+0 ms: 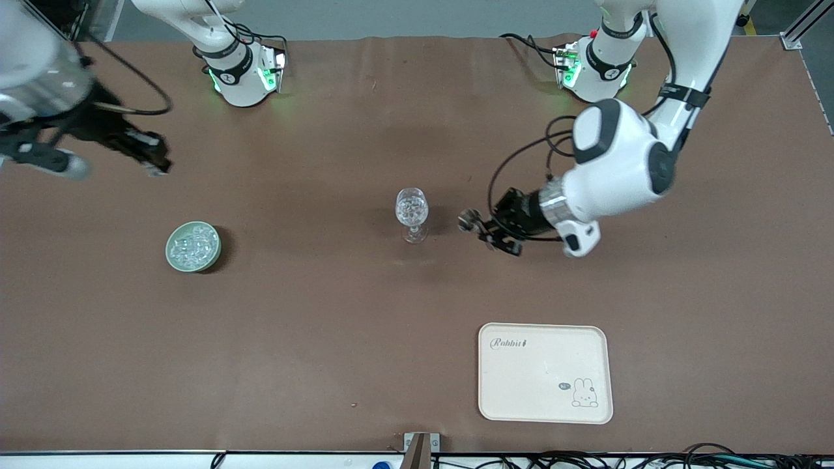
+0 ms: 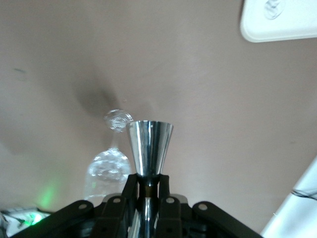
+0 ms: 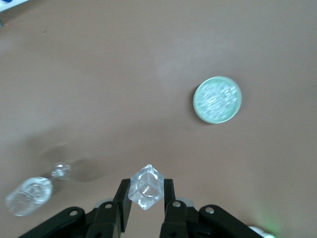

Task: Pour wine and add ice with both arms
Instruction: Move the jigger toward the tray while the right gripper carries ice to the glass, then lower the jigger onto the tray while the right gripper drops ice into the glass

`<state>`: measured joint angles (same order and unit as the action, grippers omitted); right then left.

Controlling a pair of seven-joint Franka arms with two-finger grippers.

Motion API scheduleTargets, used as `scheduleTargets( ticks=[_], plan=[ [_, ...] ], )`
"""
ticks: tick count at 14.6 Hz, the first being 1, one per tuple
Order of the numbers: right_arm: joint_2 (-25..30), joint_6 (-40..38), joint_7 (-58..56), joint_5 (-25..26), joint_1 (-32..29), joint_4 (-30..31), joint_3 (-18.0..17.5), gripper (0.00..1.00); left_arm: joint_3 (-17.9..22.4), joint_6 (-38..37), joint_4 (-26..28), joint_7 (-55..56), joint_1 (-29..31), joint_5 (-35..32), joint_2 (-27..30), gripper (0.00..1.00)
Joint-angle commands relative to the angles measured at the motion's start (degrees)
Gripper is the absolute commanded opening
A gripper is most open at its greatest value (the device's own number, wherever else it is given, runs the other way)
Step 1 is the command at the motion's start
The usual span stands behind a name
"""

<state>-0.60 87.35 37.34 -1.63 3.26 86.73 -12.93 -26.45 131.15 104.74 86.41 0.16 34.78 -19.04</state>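
The right gripper [image 3: 144, 201] clasped 1 ice cube [image 3: 146, 187] above bare table, well apart from the glass [image 1: 412, 213]. The left gripper [image 1: 483, 229], clamped on a jigger [image 2: 149, 147], hung just beside that glass, much closer.

Brown table [image 1: 326, 326] — grey floor [image 1: 391, 19] past it, cables [image 1: 586, 461] along the edge.
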Motion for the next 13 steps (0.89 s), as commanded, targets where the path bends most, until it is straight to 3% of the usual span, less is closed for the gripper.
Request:
scheduleTargets(
  ticks=[1,4,7,13],
  plan=[
    [-2.99,2.38,10.17,-0.75,-0.45,-0.77,-6.38,0.0,7.17,-1.24,0.47,-8.59,-1.03,10.27,0.41,0.0],
    [-6.68,7.03,21.16,-0.75,-0.45,-0.77,-13.85,0.0,13.6,-2.04,-2.86,-15.55,-0.95,21.26,-3.88,0.0],
    [-11.51,12.83,31.18,0.74,1.3,-0.6,-19.48,0.0,18.53,-3.1,-10.14,-16.62,-1.21,27.17,-11.69,0.0],
    [-21.18,19.96,45.16,6.79,10.87,-0.6,-19.67,0.01,22.22,-2.83,-24.91,-17.41,-0.51,38.94,-26.64,0.01]
  ],
)
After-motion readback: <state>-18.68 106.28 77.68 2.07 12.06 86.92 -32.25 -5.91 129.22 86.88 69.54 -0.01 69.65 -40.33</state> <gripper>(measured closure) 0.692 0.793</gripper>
